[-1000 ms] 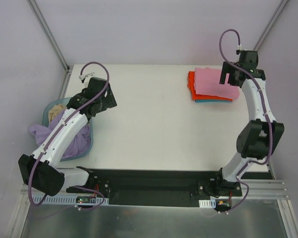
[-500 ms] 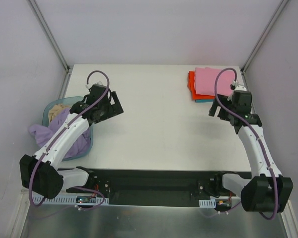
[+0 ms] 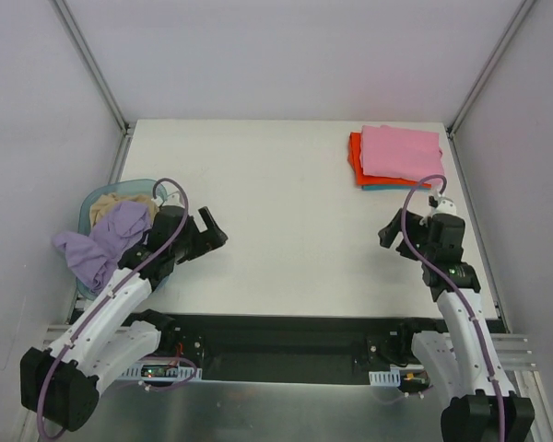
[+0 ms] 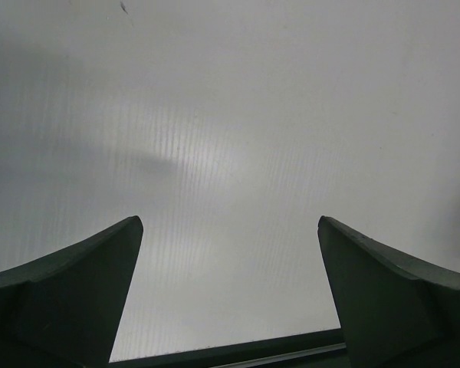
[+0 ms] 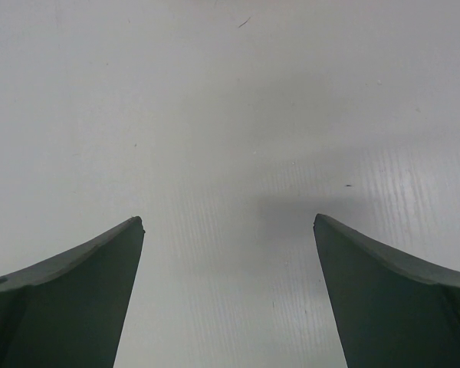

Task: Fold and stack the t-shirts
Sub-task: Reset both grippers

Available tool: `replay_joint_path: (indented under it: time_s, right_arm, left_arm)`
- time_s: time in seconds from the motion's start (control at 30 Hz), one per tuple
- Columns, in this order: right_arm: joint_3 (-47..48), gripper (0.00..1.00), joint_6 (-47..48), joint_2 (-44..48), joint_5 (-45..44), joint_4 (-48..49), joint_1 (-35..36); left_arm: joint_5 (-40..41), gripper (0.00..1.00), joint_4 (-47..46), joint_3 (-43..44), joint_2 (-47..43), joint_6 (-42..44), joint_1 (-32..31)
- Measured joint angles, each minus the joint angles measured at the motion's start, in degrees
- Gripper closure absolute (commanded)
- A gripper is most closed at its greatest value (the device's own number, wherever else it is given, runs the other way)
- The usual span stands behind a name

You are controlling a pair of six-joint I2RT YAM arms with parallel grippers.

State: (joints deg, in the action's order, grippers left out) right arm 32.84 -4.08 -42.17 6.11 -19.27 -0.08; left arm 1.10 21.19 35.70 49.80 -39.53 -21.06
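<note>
A folded pink t-shirt (image 3: 401, 153) lies on top of an orange-red one (image 3: 356, 155) and a teal one (image 3: 387, 187) in a stack at the table's back right. A pale lavender t-shirt (image 3: 101, 241) hangs crumpled over the light-blue basket (image 3: 92, 198) at the left. My left gripper (image 3: 212, 237) is open and empty just right of the basket, low over the table; its view (image 4: 230, 226) shows only bare table. My right gripper (image 3: 392, 235) is open and empty in front of the stack, over bare table (image 5: 228, 222).
A tan cloth (image 3: 106, 207) lies in the basket under the lavender shirt. The white table (image 3: 286, 221) is edged by a metal frame. A black rail (image 3: 286, 345) with the arm bases runs along the near edge.
Both arms have drawn back toward the near edge. The right gripper left the pink shirt on the stack and came down in front of it. The left gripper moved nearer and lower.
</note>
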Motion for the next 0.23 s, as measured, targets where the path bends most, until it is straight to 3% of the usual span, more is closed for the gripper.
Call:
replay_joint_path:
  time_s: [0.23]
  right_arm:
    - [-2.38, 0.03, -0.79, 4.92, 0.13, -0.13, 0.00]
  left_arm:
    - [0.90, 0.01, -1.84, -1.90, -4.52, 0.00, 0.00]
